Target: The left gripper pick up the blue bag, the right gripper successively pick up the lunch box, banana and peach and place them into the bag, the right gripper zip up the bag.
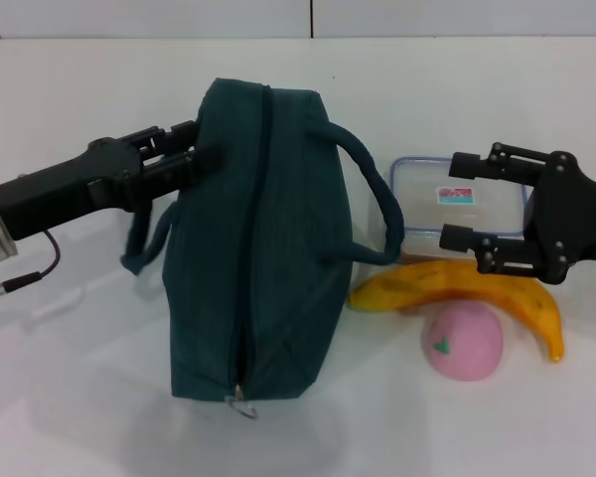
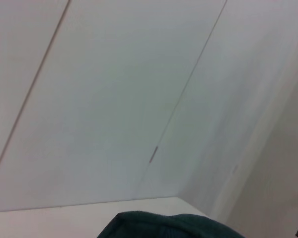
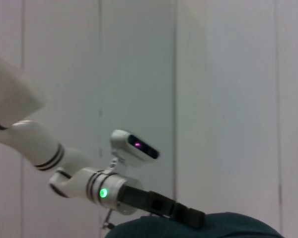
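Two end effectors: left (image 1: pixel 191 149) at bag (image 1: pixel 258 248).

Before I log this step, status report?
Left pincer at blue bag top edge, grip unclear. Right pincer open over lunch box. Bag zipped shut; banana, peach outside.

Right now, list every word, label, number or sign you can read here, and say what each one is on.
No text can be read.
Pink-and-teal label on the lunch box lid: printed, but too small to read.
Blue bag, banana, peach: no writing visible.
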